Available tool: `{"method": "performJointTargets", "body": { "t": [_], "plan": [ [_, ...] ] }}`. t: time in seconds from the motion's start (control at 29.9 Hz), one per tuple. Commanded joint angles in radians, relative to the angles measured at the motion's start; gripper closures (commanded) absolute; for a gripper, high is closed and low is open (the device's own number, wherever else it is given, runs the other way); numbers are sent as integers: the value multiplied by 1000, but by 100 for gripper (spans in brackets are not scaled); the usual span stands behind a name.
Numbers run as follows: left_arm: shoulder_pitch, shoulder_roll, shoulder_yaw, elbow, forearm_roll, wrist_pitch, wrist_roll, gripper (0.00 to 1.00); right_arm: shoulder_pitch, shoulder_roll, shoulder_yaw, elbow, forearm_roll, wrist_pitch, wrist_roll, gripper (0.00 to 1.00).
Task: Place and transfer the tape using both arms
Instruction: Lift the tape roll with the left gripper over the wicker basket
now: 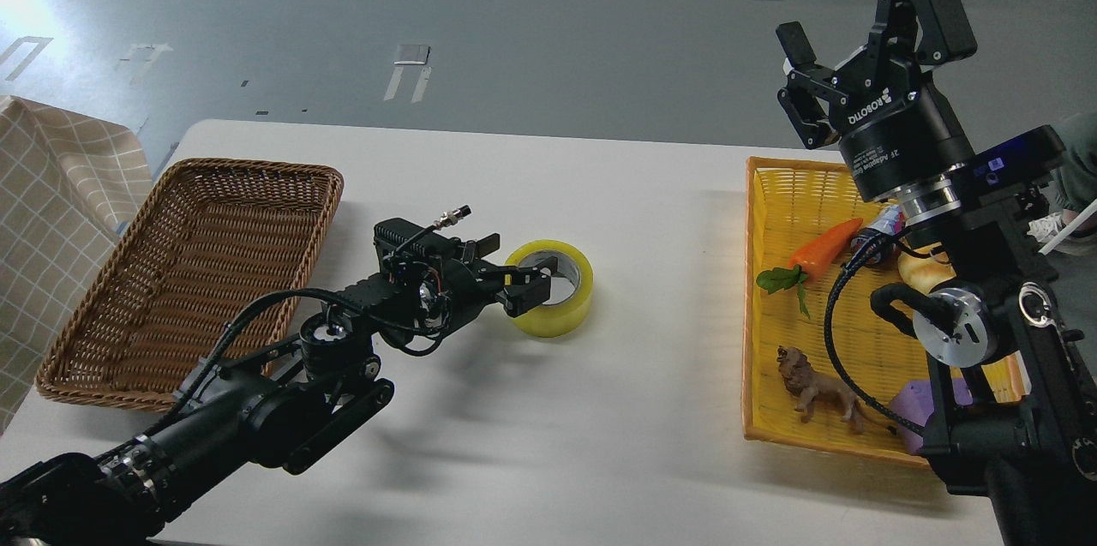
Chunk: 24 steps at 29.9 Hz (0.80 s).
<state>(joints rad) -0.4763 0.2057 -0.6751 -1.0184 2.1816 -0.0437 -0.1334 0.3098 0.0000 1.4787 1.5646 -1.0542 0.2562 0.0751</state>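
Nearest the camera is the raised right arm, with the thick black link of the left arm (257, 417) coming in from the lower left and reaching up and rightward across the table (531, 443). Behind its elbow, toward the left edge, sits a brown wicker basket (103, 340), which looks to hold nothing.

At the far end of that arm, the left gripper (524, 279) lies roughly level, pointing right. The tape (566, 306) lies directly at its tip, flat on the table with its core hole facing up, so its axis stands upright and crosses the line of the gripper's reach. One finger reaches over the near rim toward the core and the other sits by the outer yellow wall, so the near wall of the roll is between them. They are fully open, not clamped on that wall.

Well off to the right, the right gripper (844, 57) is raised high above the table with its fingers spread wide and nothing between them. Below it is a yellow basket (758, 409) holding a toy carrot (823, 246), a toy lion (818, 392) and a few other items partly hidden by the arm.

The right arm is plainly the nearer one. By my judgement, the roll's next travel runs leftward, back past the gripper toward the wicker basket.
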Motion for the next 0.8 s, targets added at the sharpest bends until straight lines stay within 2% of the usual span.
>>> {"method": "performJointTargets", "body": {
  "t": [0.0,0.17,0.4,0.47,0.67,0.7,0.74,0.77],
  "plan": [
    [-1,1,0,1,0,-16,-2,2,-5,0,0,0,-1,-2,0,0],
    [-8,23,2,0,0,-87,-3,4,-31,0,0,0,-1,-2,0,0],
    [-36,47,20,6,0,-93,-2,4,-46,0,3,0,-1,-6,2,0],
    [-38,43,20,20,0,-93,-3,9,-55,0,2,0,-1,-6,2,0],
    [-39,43,38,20,0,-96,-9,13,-61,0,2,3,-1,-6,2,0],
    [-41,43,39,21,0,-99,-9,15,-61,0,2,3,-1,-6,2,0],
    [-44,43,40,21,0,-101,-9,21,-61,0,2,5,-1,-6,2,0],
    [-44,43,40,21,0,-101,-9,21,-61,0,2,5,-1,-6,2,0]
  ]
}}
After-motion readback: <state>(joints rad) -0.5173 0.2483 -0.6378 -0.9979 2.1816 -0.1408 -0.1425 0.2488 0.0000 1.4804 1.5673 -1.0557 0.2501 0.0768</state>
